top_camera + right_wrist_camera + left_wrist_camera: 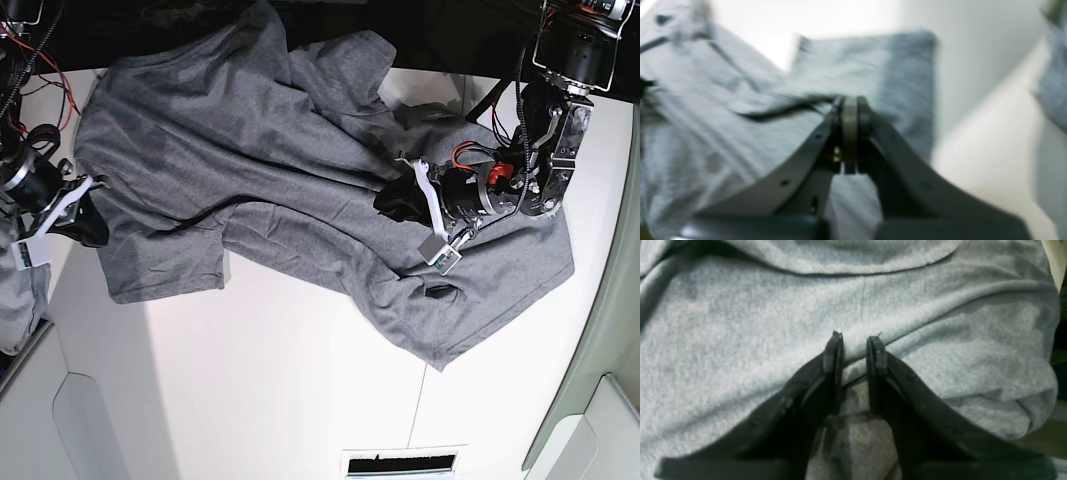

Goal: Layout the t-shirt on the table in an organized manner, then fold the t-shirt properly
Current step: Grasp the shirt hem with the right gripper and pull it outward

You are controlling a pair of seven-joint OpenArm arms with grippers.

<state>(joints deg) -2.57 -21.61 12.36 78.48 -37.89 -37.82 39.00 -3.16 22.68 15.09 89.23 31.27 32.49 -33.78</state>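
Note:
The heather-grey t-shirt lies wrinkled and bunched across the far half of the white table, with a sleeve at the left and its hem towards the right. My left gripper is over the shirt's right part. In the left wrist view, the left gripper is partly open above the shirt. My right gripper is at the shirt's left sleeve edge. In the blurred right wrist view, the right gripper has its fingers together above the shirt.
A paler bluish-grey cloth bundle hangs off the table's left edge and also shows in the right wrist view. A dark slot sits at the table's near edge. Red and black cables run at the far left.

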